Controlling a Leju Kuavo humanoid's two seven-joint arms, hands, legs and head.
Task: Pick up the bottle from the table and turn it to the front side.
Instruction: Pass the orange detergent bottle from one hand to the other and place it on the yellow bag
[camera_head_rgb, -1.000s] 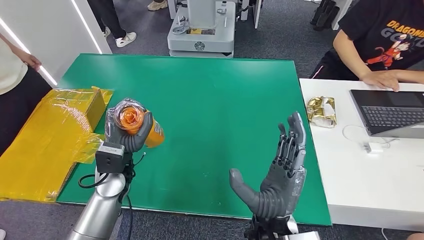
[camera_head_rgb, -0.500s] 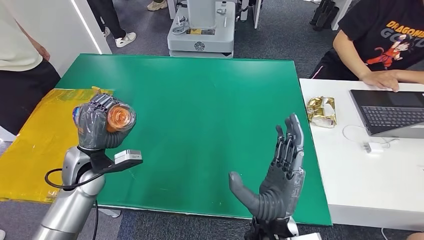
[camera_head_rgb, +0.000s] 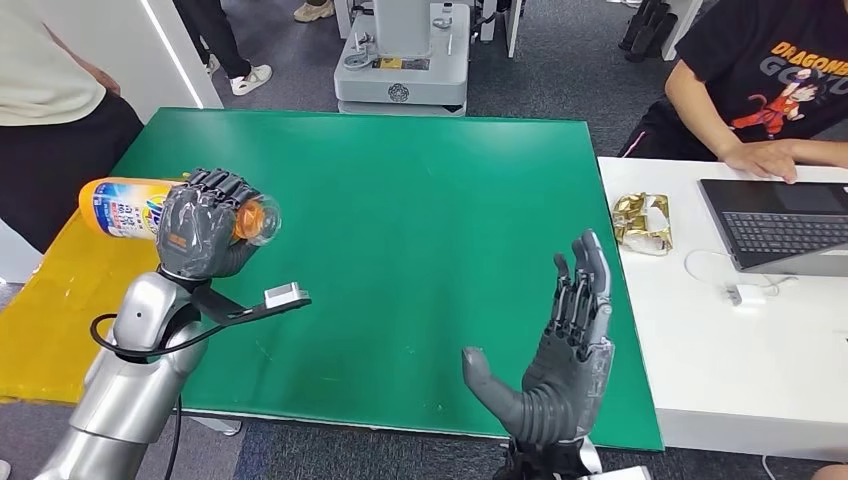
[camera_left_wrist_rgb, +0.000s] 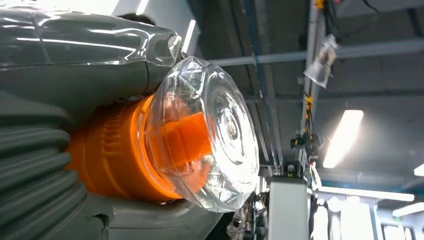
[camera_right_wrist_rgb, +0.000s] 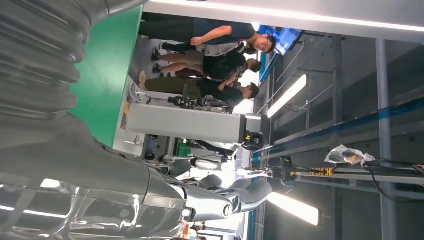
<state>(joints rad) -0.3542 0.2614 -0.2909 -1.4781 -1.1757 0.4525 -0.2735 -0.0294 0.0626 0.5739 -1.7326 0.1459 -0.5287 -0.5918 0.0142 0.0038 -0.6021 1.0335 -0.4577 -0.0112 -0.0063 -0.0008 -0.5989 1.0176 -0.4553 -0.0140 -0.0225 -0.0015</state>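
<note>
My left hand (camera_head_rgb: 203, 225) grips an orange bottle (camera_head_rgb: 128, 208) and holds it sideways above the left edge of the green table (camera_head_rgb: 400, 200). Its clear cap end (camera_head_rgb: 260, 218) points right and its labelled body sticks out to the left past the fingers. The left wrist view looks straight at the clear cap (camera_left_wrist_rgb: 210, 135) and the orange neck (camera_left_wrist_rgb: 112, 152) inside my hand. My right hand (camera_head_rgb: 560, 345) stands upright over the table's near right part, palm turned left, fingers spread, holding nothing.
A yellow wrapped box (camera_head_rgb: 60, 300) lies on the table's left part. A person (camera_head_rgb: 50, 130) stands at the far left. On the white desk (camera_head_rgb: 760, 350) to the right sit a laptop (camera_head_rgb: 780, 225) and a gold wrapper (camera_head_rgb: 643, 222), with a seated person (camera_head_rgb: 760, 70) behind.
My left hand has rolled outward, swinging the bottle from cap-toward-me to lying sideways with its body pointing left. The right hand has stayed put. The person at left has stepped closer.
</note>
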